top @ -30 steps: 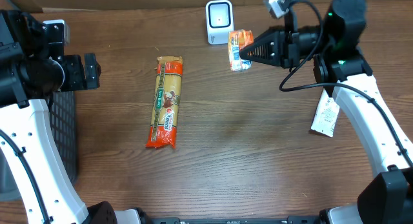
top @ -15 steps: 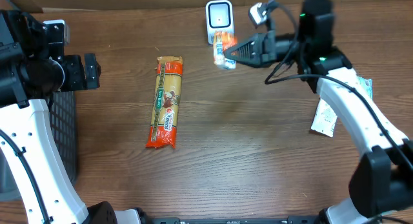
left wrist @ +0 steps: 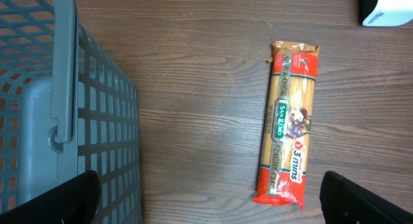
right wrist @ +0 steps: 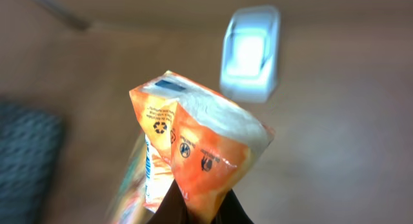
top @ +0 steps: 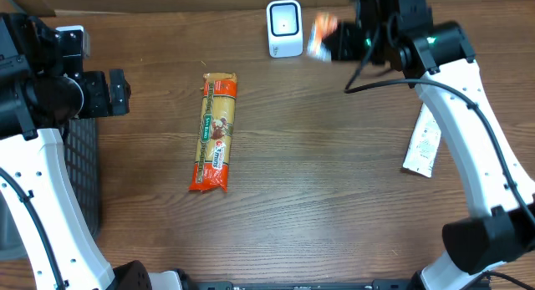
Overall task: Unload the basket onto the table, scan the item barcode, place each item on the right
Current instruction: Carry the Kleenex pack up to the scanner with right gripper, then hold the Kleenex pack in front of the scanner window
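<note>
1. Well, on the far left my left hand (left wrist: pixel 210 188) hangs spread wide and empty beside the basket (left wrist: pixel 58 114), well apart from the action. There is little risk there unless I swing it inward across the pasta pack (top: pixel 215 133).
2. The pasta pack lies flat mid-surface. It would only matter if an arm brushed it and pushed it out of place.
3. The scanner (top: pixel 284 27) stands near the back edge of the surface (top: pixel 318 198). A careless approach could knock it over or turn its window away.
4. Just right of the scanner, my right hand (right wrist: pixel 201 208) is clenched on one end of the orange pouch (right wrist: pixel 193 140), held in the air. The pinch looks thin, so the soft pouch may droop, twist or slip out. I cannot tell where its barcode sits because the wrist view is blurred. A crinkled or wrongly angled face would likely give no read.
5. Far right, a white sachet (top: pixel 422 144) lies beside that arm, and a low elbow could drag it.
</note>
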{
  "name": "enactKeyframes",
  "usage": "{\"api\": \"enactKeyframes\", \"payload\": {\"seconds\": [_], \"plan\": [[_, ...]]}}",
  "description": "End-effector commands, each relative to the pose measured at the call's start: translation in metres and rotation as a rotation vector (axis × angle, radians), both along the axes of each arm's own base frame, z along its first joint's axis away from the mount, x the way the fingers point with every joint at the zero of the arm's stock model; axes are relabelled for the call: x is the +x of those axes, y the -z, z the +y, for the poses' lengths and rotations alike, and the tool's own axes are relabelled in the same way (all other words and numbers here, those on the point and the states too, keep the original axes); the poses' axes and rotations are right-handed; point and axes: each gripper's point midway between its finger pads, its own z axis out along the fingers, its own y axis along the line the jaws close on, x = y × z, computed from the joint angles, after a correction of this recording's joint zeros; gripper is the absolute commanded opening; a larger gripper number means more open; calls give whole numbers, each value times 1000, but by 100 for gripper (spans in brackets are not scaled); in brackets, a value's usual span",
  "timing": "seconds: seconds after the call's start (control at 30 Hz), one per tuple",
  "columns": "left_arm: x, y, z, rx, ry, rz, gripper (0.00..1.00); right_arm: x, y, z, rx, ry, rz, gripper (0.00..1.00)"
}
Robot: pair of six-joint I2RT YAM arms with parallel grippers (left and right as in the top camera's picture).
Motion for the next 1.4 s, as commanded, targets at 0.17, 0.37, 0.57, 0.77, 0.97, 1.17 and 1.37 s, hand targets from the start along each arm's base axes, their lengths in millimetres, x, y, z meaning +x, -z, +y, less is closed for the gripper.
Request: {"api": "enactKeyframes", "payload": {"seconds": [0.17,0.37,0.57,0.77,0.97,1.17,1.37], "plan": [[2,2,-3,0,23,6,100,70,-36,1,-576,171,-465,4],[2,2,-3,0,23,6,100,122,-11,26,-912,119,-647,4],[2,2,-3,0,23,6,100,155,66,46,-1200,-95,-647,4],[2,2,-3,0,23,6,100,168,137,59,-1307,-256,-606,4],[2,2,-3,0,23,6,100,178,165,70,-1276,-286,-646,4],[2,2,-3,0,23,6,100,183,184,68,-1317,-324,-640,4],[2,3,-3,0,23,7,100,185,190,64,-1314,-332,-634,4]]}}
